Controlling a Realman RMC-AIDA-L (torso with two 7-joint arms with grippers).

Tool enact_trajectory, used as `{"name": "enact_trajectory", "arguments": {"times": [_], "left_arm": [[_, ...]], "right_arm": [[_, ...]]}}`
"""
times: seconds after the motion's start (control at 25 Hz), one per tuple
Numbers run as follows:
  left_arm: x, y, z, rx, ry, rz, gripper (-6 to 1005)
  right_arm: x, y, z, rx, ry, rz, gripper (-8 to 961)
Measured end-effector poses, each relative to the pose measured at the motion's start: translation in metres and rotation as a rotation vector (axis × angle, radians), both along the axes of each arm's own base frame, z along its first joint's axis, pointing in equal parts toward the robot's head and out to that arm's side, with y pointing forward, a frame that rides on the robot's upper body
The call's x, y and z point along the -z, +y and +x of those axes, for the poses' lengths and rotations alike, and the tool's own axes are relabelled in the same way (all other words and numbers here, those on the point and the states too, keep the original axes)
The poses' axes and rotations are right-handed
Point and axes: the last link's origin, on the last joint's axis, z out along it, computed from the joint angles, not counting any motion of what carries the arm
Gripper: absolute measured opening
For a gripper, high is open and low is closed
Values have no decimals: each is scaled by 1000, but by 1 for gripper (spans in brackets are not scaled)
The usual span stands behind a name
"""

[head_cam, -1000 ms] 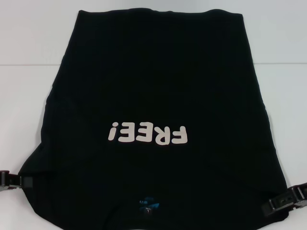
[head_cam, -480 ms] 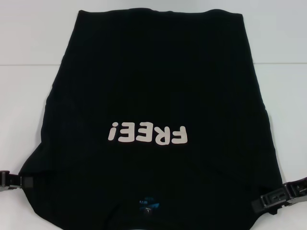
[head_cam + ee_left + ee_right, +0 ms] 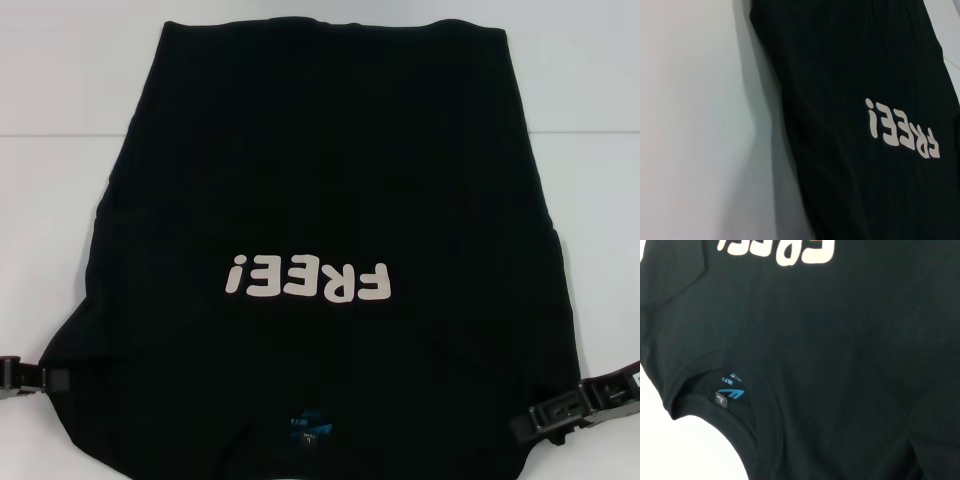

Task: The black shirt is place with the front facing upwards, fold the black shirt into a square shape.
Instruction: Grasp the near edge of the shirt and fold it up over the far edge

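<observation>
While the black shirt [image 3: 320, 230] lay face up on the white table [image 3: 60, 180], collar nearest the robot and its long axis running away from it, the right gripper [image 3: 560, 410] was seen at the near right shoulder and the left gripper [image 3: 30, 375] at the near left; the left was closed on the cloth, the right open and empty. Beyond, the "FREE!" print [image 3: 308, 280] and far hem were unobstructed.

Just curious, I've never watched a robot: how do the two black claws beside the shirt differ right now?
The left end effector sits at the black shirt's edge, mostly out of frame; the right end effector reaches in over the fabric. Both are angled. Both are black, at the shirt's near corners on the white table.
</observation>
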Motion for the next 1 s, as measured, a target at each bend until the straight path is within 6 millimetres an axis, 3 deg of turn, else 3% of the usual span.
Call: {"name": "enact_trajectory", "arguments": {"times": [0.4,0.84,0.96,1.0], "left_arm": [[1,0,1,7,-4,-1,27],[1,0,2,16,-5,0,26],[3,0,2,19,-8,-3,26],[3,0,2,19,-8,-3,26]], "right_arm": [[13,5,-11,-38,-27,-43,796],[15,6,-13,-51,-46,-61,358],[14,6,-13,-50,-46,-57,126],[14,6,-13,-50,-47,-56,120]]}}
